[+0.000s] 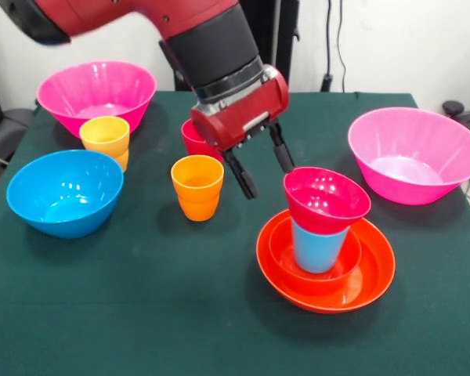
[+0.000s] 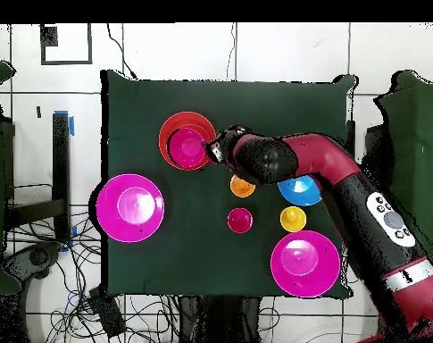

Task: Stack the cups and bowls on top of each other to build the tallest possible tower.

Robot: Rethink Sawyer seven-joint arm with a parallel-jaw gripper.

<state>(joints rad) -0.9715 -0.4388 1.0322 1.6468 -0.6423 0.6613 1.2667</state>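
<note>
A wide shallow orange bowl (image 1: 376,270) holds a small orange bowl (image 1: 286,254). A blue cup (image 1: 317,247) stands in it, and a small crimson bowl (image 1: 327,200) sits tilted on the cup. My gripper (image 1: 262,166) is open and empty just left of the crimson bowl, with one finger close to its rim. An orange cup (image 1: 197,186), a yellow cup (image 1: 106,139) and a red cup (image 1: 194,141) stand apart on the cloth; the red cup is partly hidden behind the gripper. In the overhead view the gripper (image 2: 212,150) is beside the stack (image 2: 186,140).
A blue bowl (image 1: 65,192) sits at the left. One large pink bowl (image 1: 96,94) is at the far left and another (image 1: 415,153) at the right. The table (image 1: 141,313) has a dark green cloth.
</note>
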